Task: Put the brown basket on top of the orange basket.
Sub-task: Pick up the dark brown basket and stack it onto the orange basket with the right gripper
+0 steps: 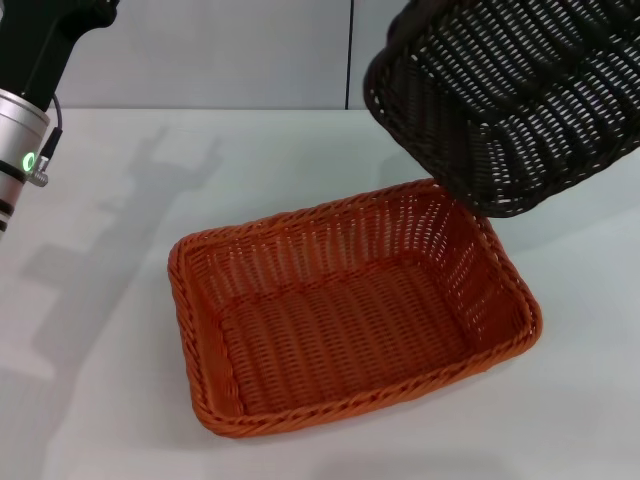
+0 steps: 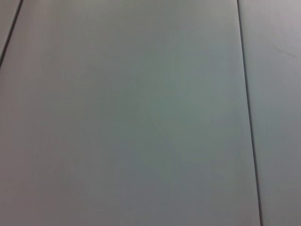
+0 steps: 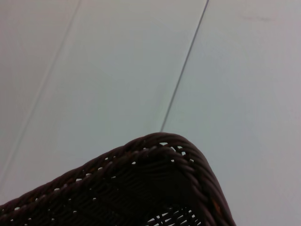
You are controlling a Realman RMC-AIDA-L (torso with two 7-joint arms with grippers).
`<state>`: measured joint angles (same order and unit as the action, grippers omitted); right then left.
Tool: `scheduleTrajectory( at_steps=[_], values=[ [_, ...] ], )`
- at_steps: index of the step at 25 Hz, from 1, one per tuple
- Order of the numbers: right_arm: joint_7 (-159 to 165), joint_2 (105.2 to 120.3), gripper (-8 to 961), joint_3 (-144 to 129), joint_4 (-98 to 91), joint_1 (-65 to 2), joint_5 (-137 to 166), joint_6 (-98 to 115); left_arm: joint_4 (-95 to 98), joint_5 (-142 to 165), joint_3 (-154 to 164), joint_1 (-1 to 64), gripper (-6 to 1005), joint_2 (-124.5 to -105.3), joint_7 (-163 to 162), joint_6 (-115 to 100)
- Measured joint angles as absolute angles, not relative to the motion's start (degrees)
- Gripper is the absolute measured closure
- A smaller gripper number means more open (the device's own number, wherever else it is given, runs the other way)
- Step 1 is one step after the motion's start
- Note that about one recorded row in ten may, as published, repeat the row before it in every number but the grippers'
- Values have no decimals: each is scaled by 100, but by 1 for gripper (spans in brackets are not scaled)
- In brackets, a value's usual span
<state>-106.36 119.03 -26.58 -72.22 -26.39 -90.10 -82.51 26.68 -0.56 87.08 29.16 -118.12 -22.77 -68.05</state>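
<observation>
The orange basket [image 1: 371,398] sits upright on the white table, in the middle of the head view, with nothing in it. The brown basket [image 1: 520,100] hangs tilted in the air at the upper right, and its low corner is above the orange basket's far right corner. One braided corner of the brown basket [image 3: 155,183] fills the near part of the right wrist view. The right gripper does not show in any view. My left arm [image 1: 30,110] is raised at the far upper left, away from both baskets, and its gripper is out of view.
The white table [image 1: 100,330] spreads around the orange basket. Grey wall panels [image 1: 230,50] stand behind the table. The left wrist view shows only grey panels [image 2: 141,113] with thin seams.
</observation>
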Motion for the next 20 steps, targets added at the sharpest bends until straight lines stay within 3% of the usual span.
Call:
scheduleTrajectory(
  at_steps=[7,13,20],
  values=[
    [-11051,11892,779,-3156,-6655,-2360,-9712,-8516,2611,-57,8716,2958,156,-11820,-2276,-6701],
    [-11984,11534,778,-3105,-5011,-2448,-10145,-9486,2602,-61,8744,2971,156,-11832,-2277,-6626],
    [-12492,11375,775,-3002,-3744,-2501,-10261,-9795,2589,-62,8782,2933,156,-11832,-2311,-6626]
  ],
)
